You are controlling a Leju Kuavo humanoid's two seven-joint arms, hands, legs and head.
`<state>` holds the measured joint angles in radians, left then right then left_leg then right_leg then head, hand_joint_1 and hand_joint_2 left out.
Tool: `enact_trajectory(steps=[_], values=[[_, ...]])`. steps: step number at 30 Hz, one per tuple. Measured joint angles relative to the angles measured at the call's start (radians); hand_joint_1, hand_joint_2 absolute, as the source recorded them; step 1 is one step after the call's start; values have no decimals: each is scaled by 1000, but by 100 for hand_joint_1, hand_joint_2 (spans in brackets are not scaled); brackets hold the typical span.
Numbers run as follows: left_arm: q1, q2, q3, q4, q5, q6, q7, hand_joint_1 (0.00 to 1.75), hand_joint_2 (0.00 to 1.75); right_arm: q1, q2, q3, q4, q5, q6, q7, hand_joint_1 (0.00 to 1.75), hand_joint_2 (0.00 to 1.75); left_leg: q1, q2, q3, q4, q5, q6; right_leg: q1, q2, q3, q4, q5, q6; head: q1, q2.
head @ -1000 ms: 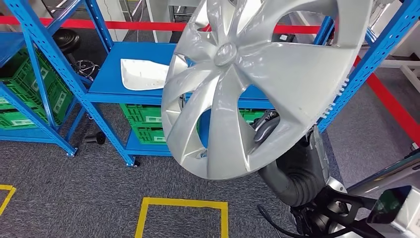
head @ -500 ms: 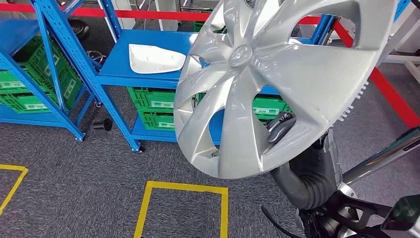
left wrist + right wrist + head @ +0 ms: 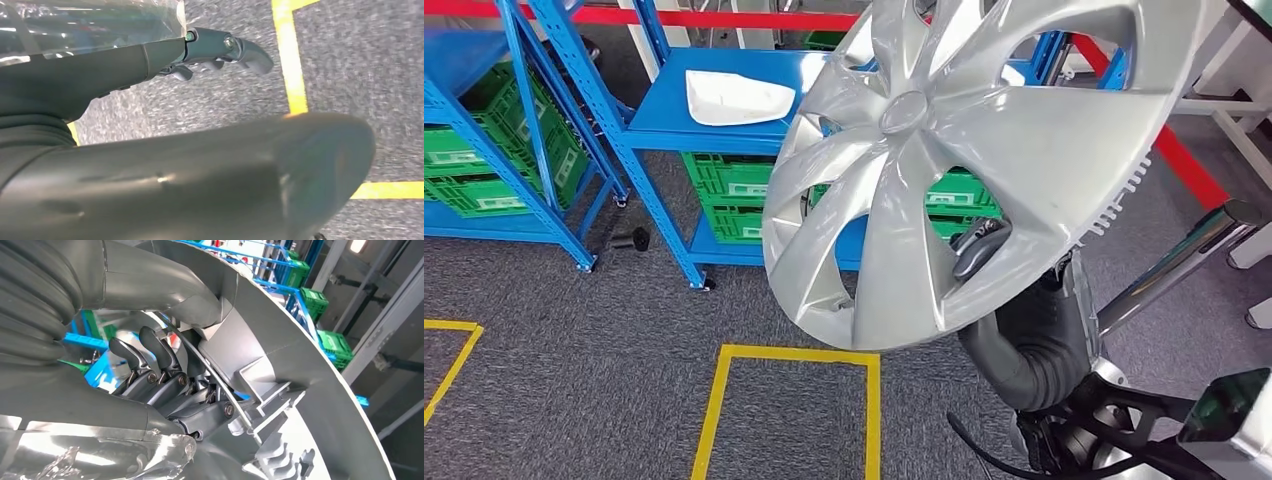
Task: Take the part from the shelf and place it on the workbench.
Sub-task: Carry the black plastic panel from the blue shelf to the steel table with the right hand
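Blue shelves [image 3: 544, 130] stand at the left on grey carpet [image 3: 574, 330], green crates [image 3: 724, 190] on the lower tiers and a white cover [image 3: 734, 97] lying on one shelf; yellow tape [image 3: 789, 355] marks squares on the floor. The left hand [image 3: 220, 47] hangs over the carpet, fingers curled in, holding nothing. To the right, the hubcap [image 3: 984, 160] is off the shelf, gripped through a spoke gap by the right hand [image 3: 165, 385] (fingers hooked behind the rim). Fetching looks done; carrying and placing remain, with no workbench yet seen
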<state>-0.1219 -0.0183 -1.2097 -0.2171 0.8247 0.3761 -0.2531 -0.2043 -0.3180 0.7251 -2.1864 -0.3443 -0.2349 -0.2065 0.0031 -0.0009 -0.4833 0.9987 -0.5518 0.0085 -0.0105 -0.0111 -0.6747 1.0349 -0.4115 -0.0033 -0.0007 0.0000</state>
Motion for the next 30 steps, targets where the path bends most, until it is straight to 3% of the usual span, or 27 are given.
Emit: enact_trajectory(steps=[1,2,4,5,6,7,9,11,12,14,15,16,18,19,20,21,22,23,24,25,27,28,30], values=[[1,0,0,0,0,0,1,0,175,1,0,-2,0,-1,-2,-1,175,175,1,3,-12,-1,13,8,-1,1,-8,17,-29,5,3,0],[1,0,0,0,0,0,1,0,175,3,0,-4,0,-2,-3,-1,175,175,3,5,-25,-2,27,14,-2,3,-20,53,-77,9,6,0],[-2,0,0,0,0,0,1,0,175,4,0,-6,0,-5,-5,-4,175,175,1,6,-54,-1,54,20,-2,3,-44,173,-181,13,15,0],[-2,-1,0,0,0,0,1,0,175,4,0,-7,0,-6,-7,-5,175,175,0,6,-71,1,67,21,-2,3,-50,234,-205,14,19,0],[-3,-1,0,0,-1,0,1,0,175,5,0,-8,0,-8,-9,-6,175,175,-2,6,-89,3,80,21,-2,4,-45,273,-203,13,22,0],[-3,-1,0,0,-1,0,1,0,175,5,0,-10,0,-10,-11,-7,175,175,-3,6,-109,7,93,20,-1,4,-26,280,-180,10,25,0],[-3,-1,0,0,-1,0,1,0,175,5,0,-14,-1,-12,-16,-8,175,175,-5,6,-144,15,114,18,2,4,63,191,-129,-1,29,0],[-4,-3,0,0,-1,0,1,0,175,5,0,-20,-3,-12,-22,-8,175,175,-8,5,-166,22,133,11,9,3,176,31,-139,-14,32,0],[-5,-4,0,0,-1,0,2,0,175,6,0,-23,-5,-12,-26,-9,175,175,-7,4,-171,22,144,7,13,3,209,-23,-152,-19,31,0],[-5,-5,0,0,-1,0,2,0,175,9,-1,-29,-7,-14,-40,-11,175,175,-5,4,-178,15,167,-5,16,3,216,-61,-152,-25,33,0],[-4,-5,0,0,-1,0,2,0,175,11,-1,-33,-7,-16,-49,-12,175,175,-4,3,-183,14,165,-11,15,2,207,-62,-139,-30,34,0],[-2,-5,0,0,-1,0,3,0,175,12,-1,-38,-8,-18,-58,-14,175,175,-3,3,-190,25,143,-17,13,1,196,-64,-126,-36,33,0],[0,-5,0,0,-1,0,4,0,175,15,-1,-48,-10,-25,-74,-18,175,175,0,1,-212,103,46,-27,8,0,170,-64,-100,-46,23,0],[1,-5,0,0,-1,1,4,0,175,18,-1,-53,-12,-29,-82,-20,175,175,1,1,-225,168,-5,-31,8,0,153,-61,-89,-48,17,0],[0,-5,0,0,-1,1,4,0,175,21,-1,-59,-13,-33,-90,-22,175,175,3,1,-234,234,-37,-34,8,0,134,-56,-77,-48,12,0],[0,-5,0,0,-1,1,4,0,175,24,-1,-64,-15,-37,-97,-24,175,175,4,1,-233,283,-42,-37,8,0,114,-49,-66,-47,8,0],[-1,-5,0,0,-1,1,4,0,175,27,-2,-70,-16,-39,-105,-26,175,175,4,1,-220,305,-23,-38,8,0,92,-42,-55,-46,5,0],[-2,-5,0,0,-1,2,4,0,175,30,-2,-77,-18,-40,-112,-28,175,175,4,1,-189,292,7,-37,8,0,70,-34,-45,-44,2,0],[-2,-5,0,0,-1,2,4,0,175,34,-3,-83,-22,-41,-121,-28,175,175,4,1,-142,247,31,-36,8,1,50,-24,-36,-41,-1,0],[-4,-4,0,0,-1,2,4,0,175,38,-5,-91,-27,-41,-130,-29,175,175,3,1,-81,176,31,-32,9,1,34,-16,-28,-37,-2,0],[-9,-4,0,0,-1,3,2,0,175,43,-11,-109,-41,-41,-148,-28,175,175,-1,-1,15,39,-5,-23,11,-1,14,-4,-12,-27,-1,0],[-11,-4,0,0,0,3,1,0,175,45,-14,-118,-48,-41,-156,-28,175,175,-4,-1,35,2,-19,-17,10,-3,10,-5,-1,-21,0,0],[-9,-4,0,0,1,3,1,0,175,48,-21,-134,-58,-42,-166,-27,175,175,-6,1,22,-13,-5,-5,7,-3,3,-10,11,-9,1,0]])
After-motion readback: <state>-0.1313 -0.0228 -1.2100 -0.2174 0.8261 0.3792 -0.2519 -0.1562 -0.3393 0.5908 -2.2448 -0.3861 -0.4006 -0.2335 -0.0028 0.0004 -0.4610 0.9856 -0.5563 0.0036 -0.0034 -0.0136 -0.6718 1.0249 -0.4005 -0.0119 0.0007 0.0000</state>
